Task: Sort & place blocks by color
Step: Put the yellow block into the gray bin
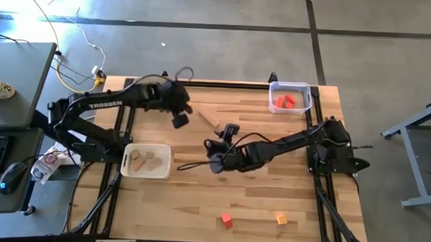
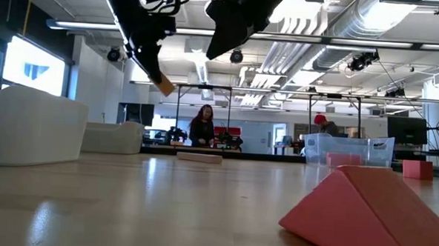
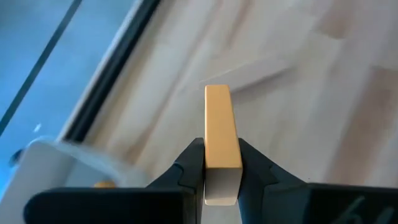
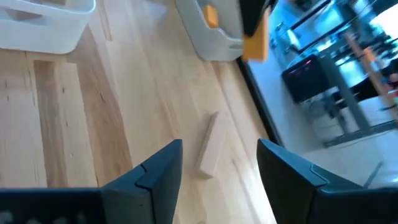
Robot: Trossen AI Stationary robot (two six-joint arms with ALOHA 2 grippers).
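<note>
Table stock: clear bin [image 1: 291, 97] with red blocks [image 1: 286, 102] at far right; white bin [image 1: 146, 162] with plain blocks [image 1: 145, 161] at left; plank [image 1: 208, 118] mid-table; red cube [image 1: 227, 220] and orange cube [image 1: 281, 219] near front edge. Left gripper [image 3: 222, 163] raised, clamped on orange block [image 3: 221, 134]. Right gripper [image 4: 219, 163] mid-table, fingers apart, above plank.

One camera hangs above my wooden table [image 1: 198, 199], looking straight down. Another sits at tabletop level, facing the room, a red wooden wedge [image 2: 368, 211] close by. Both wrist cameras look past my fingers; the overhead and right-wrist views share the plain light-wood plank [image 1: 209, 118] [image 4: 209, 152], toward twelve o'clock.
</note>
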